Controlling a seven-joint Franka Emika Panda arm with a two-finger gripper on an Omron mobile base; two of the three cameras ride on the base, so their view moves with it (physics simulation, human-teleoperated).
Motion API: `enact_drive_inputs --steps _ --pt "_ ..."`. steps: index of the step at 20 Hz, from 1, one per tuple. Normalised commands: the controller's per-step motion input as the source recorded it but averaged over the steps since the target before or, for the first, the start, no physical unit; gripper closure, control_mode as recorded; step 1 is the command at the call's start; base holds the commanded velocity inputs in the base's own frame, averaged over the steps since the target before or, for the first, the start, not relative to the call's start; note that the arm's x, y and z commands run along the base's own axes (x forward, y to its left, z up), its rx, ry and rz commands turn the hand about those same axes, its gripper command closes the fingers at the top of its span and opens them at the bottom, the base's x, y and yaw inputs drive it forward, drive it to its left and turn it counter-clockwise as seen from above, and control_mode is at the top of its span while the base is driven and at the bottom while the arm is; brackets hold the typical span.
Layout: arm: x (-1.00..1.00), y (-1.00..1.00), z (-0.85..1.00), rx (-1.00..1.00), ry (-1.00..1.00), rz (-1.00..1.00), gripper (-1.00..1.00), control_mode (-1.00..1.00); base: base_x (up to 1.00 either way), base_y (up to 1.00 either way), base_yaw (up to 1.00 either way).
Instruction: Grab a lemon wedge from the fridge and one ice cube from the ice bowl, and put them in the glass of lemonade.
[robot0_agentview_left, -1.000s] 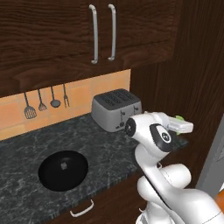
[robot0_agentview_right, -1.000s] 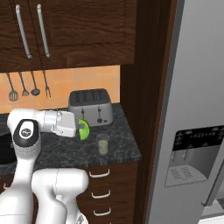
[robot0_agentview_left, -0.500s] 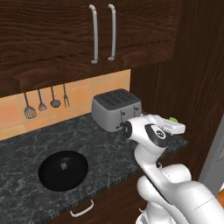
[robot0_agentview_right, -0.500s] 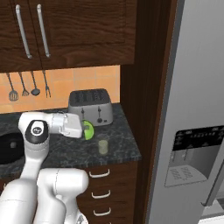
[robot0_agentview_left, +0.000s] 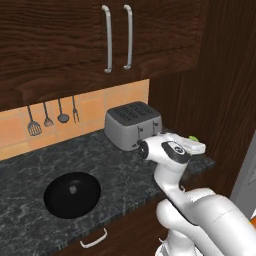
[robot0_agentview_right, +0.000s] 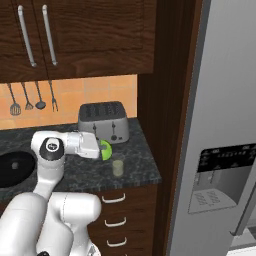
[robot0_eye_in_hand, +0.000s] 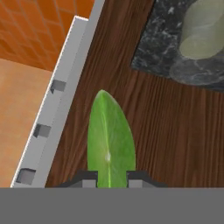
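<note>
Hand view showed the gripper (robot0_eye_in_hand: 109, 177) closed on the lemon wedge (robot0_eye_in_hand: 110, 138), held clear above the counter (robot0_agentview_right: 135, 167) beside the glass of lemonade (robot0_agentview_right: 118, 167), probably so it could drop inside.

The toaster (robot0_agentview_right: 103, 121) stands at the back of the counter (robot0_agentview_right: 135, 170), under the wall cabinets (robot0_agentview_right: 90, 35), with the utensils (robot0_agentview_left: 52, 116) hanging on the wall to its left and the ice bowl (robot0_agentview_left: 72, 194) on the counter further left and nearer the front. The glass of lemonade (robot0_agentview_right: 117, 167) stands in front of the toaster near the counter's front edge, and the fridge (robot0_agentview_right: 220, 130) stands to the right past a tall panel. The lemon wedge (robot0_agentview_right: 106, 150) sits between the fingertips of the gripper (robot0_agentview_right: 104, 150), above the counter between toaster and glass, apparently just left of the glass.
</note>
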Motion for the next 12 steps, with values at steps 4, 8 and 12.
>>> enact_drive_inputs --steps 4,8,12 --pt "0.32 -0.12 -0.09 0.02 0.0 0.0 1.0 -1.0 0.0 0.0 0.0" --pt "0.14 -0.05 -0.12 0.01 -0.01 0.0 1.0 -1.0 0.0 0.0 0.0" --pt "0.05 0.0 -0.18 0.0 -0.07 0.0 1.0 -1.0 0.0 0.0 0.0"
